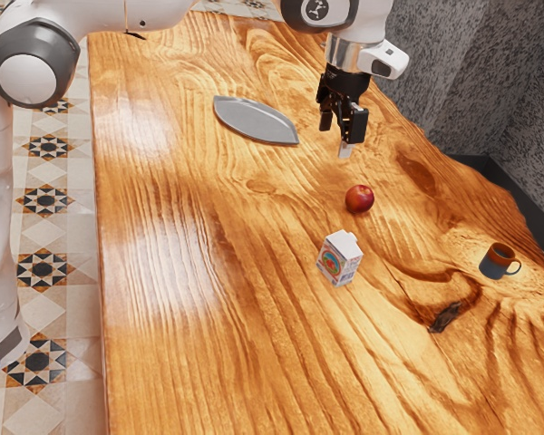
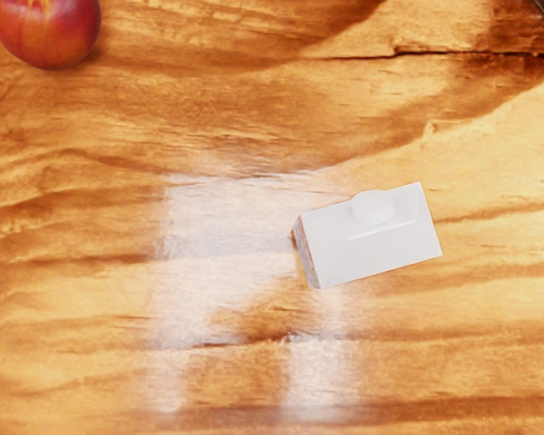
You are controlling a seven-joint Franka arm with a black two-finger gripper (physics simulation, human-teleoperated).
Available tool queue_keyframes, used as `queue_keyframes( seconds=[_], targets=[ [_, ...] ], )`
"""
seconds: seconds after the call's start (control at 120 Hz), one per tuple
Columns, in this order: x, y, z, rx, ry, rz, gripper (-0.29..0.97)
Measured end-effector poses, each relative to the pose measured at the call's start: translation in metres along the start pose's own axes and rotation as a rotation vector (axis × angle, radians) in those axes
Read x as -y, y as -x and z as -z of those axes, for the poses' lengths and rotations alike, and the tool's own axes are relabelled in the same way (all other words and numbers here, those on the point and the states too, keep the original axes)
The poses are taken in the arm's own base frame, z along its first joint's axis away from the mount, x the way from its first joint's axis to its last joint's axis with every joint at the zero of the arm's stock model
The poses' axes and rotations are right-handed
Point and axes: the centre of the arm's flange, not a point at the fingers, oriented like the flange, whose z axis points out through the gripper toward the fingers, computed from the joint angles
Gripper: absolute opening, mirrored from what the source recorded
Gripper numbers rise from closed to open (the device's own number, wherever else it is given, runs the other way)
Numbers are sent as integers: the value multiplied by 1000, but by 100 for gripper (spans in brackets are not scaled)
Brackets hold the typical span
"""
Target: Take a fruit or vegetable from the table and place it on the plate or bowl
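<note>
**End effector hung open and empty over the table; apple lay apart from it**

Seen from the exterior view, the white arm stretched in from the upper left, and its black end effector pointed down above the wooden table without touching it. The two fingers stood apart with nothing between them. Toward the exterior view's left of the end effector, a flat grey plate lay on the wood, bare. The red apple rested on the table nearer the camera than the end effector, well apart from the plate. Nearer still stood a small white carton with a coloured print on its side, upright and just beside the apple, not touching it. Toward the exterior view's right, a dark mug with a brownish rim sat by the table's edge, and a small dark object lay on the wood near it — too small to tell what it was. Patterned floor tiles showed past the table's left edge.

In the wrist view, the carton appeared from above, its white gabled top and round cap facing the camera, standing on the grained table. The apple sat on the wood apart from the carton, partly cut off at the picture's edge.
</note>
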Motion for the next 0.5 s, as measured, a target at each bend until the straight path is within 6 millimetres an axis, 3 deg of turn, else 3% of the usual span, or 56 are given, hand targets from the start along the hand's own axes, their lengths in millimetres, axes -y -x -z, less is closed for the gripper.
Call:
queue_keyframes(
  seconds=[0.3,0.392,0.442,0.5],
  targets=[
    [3,-8,3,-17,0,5,68],
    [-22,-21,18,-78,-1,-39,68],
    [-37,-27,14,-94,2,-62,68],
    [-32,-36,5,-99,-5,-54,68]
  ],
)
